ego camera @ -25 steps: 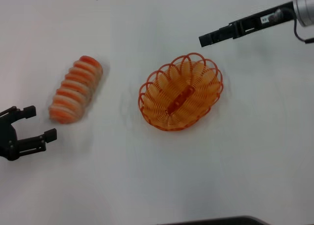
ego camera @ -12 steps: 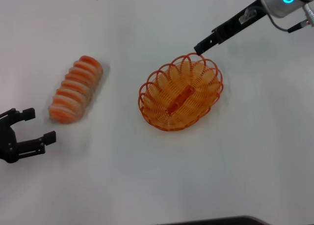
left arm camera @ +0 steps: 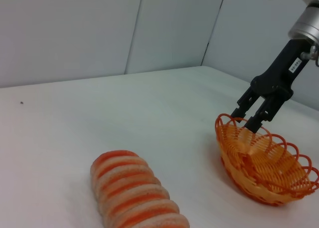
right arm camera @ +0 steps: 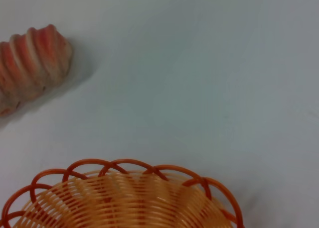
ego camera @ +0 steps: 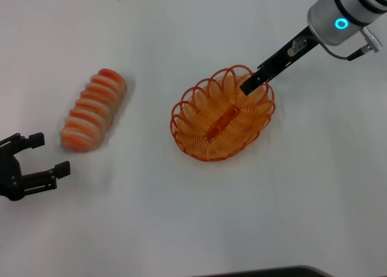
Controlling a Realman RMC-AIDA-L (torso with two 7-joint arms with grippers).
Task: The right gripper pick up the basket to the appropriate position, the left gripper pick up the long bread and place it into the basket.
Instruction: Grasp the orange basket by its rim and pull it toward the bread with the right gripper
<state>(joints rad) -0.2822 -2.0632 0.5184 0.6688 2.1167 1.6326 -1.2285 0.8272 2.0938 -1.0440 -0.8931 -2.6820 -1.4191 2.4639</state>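
Observation:
The orange wire basket [ego camera: 192, 147] sits mid-table. My right gripper [ego camera: 248, 86] reaches down from the far right to the basket's far rim. In the left wrist view the right gripper [left arm camera: 245, 118] is open, with its fingers apart at the rim of the basket [left arm camera: 259, 189]. The long bread [ego camera: 94, 109], cream with orange-red ridges, lies to the left of the basket. My left gripper [ego camera: 49, 153] is open and empty on the near left, a short way from the bread's near end. The bread [left arm camera: 137, 195] fills the foreground of the left wrist view. The right wrist view shows the basket rim [right arm camera: 124, 163] and the bread [right arm camera: 30, 63].
The white table [ego camera: 181, 216] carries only the bread and the basket. A dark edge [ego camera: 266, 272] shows at the near side of the table. Grey wall panels [left arm camera: 99, 34] stand beyond the table.
My right gripper has come down and toward the basket, from above the table behind it to the basket's far rim. The left gripper, bread and basket have not moved.

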